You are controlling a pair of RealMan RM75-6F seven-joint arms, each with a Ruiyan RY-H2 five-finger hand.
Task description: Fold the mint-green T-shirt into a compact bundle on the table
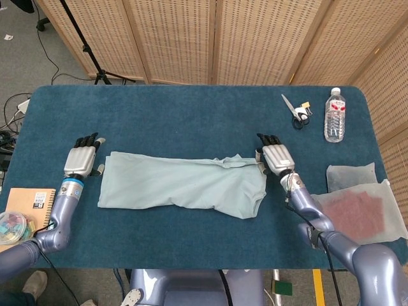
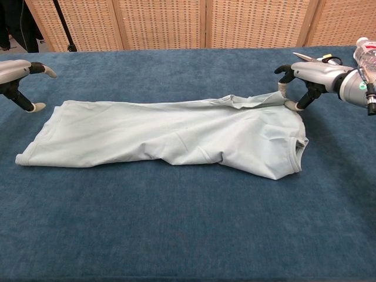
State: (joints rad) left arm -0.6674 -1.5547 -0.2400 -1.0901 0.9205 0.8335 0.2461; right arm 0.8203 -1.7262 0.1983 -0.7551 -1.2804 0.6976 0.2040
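The mint-green T-shirt (image 1: 182, 185) (image 2: 164, 132) lies across the blue table (image 1: 191, 118) as a long, flat strip folded lengthwise, with its collar end to the right. My left hand (image 1: 81, 156) (image 2: 20, 73) hovers just beyond the shirt's left end, fingers apart and holding nothing. At the upper right corner of the shirt, my right hand (image 1: 275, 156) (image 2: 308, 76) pinches the folded edge between thumb and a finger, and the cloth rises slightly toward it.
Scissors (image 1: 296, 109) and a water bottle (image 1: 335, 115) (image 2: 364, 56) stand at the back right. Clear bags with reddish cloth (image 1: 360, 210) lie at the right edge. A notebook (image 1: 29, 204) and a small container (image 1: 11, 226) sit at the front left.
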